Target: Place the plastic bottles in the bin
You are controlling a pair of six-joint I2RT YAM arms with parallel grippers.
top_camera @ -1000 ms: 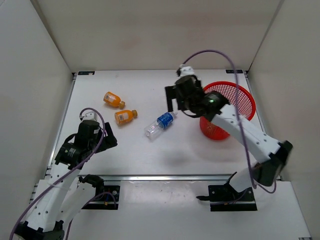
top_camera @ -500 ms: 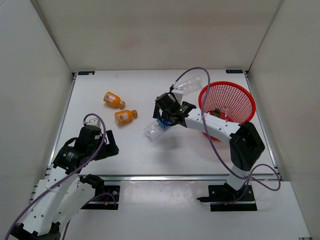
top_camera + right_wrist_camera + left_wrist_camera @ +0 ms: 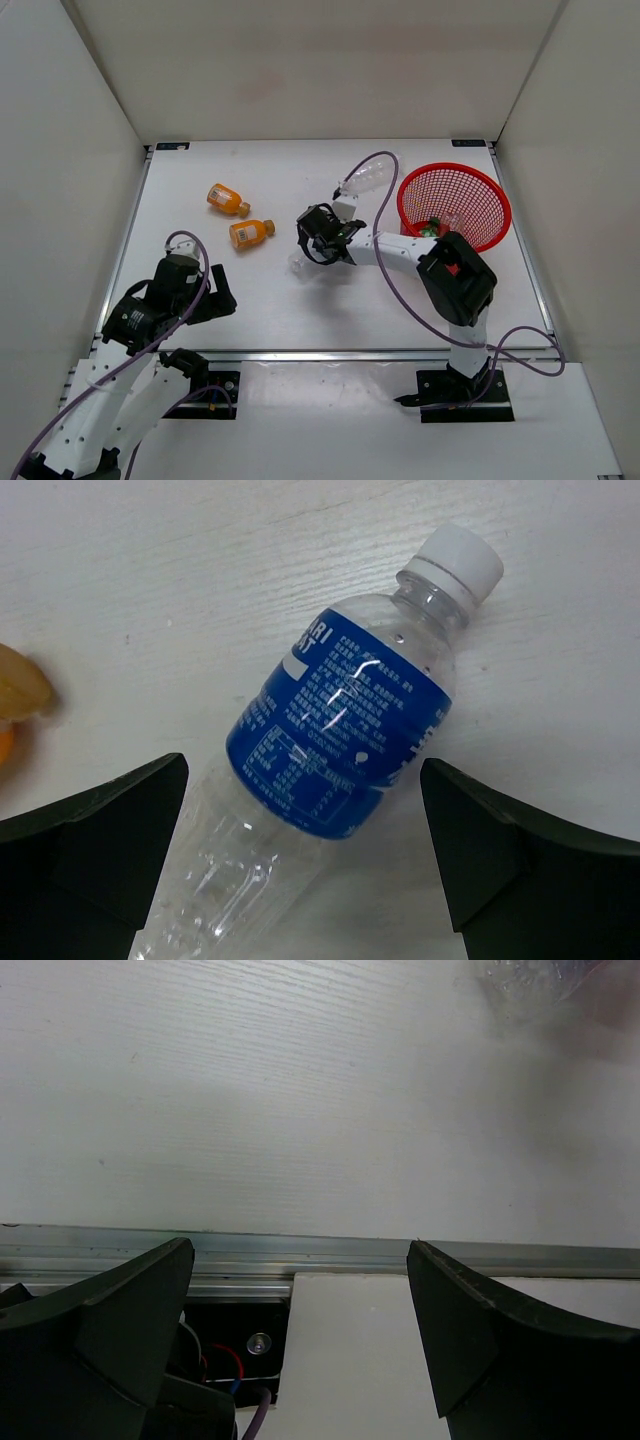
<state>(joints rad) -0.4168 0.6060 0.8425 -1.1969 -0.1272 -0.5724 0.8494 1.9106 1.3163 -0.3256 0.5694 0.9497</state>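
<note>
A clear bottle with a blue label (image 3: 340, 740) and a white cap lies on its side on the table. My right gripper (image 3: 303, 780) is open and low over it, one finger on each side of its body. In the top view the right gripper (image 3: 318, 243) covers most of this bottle, whose clear base (image 3: 299, 265) sticks out. Two orange bottles (image 3: 228, 199) (image 3: 250, 233) lie at the left. The red mesh bin (image 3: 480, 195) stands at the right with a green bottle (image 3: 430, 229) inside. My left gripper (image 3: 216, 291) is open and empty near the front edge.
The left wrist view shows the metal rail (image 3: 300, 1250) at the table's front edge between the open fingers (image 3: 120, 1310), and a blurred clear object (image 3: 530, 980) at the top right. White walls enclose the table on three sides.
My right arm has swung from beside the bin to the left and come down over the blue-label bottle. My left arm has drawn back slightly toward the front edge.
</note>
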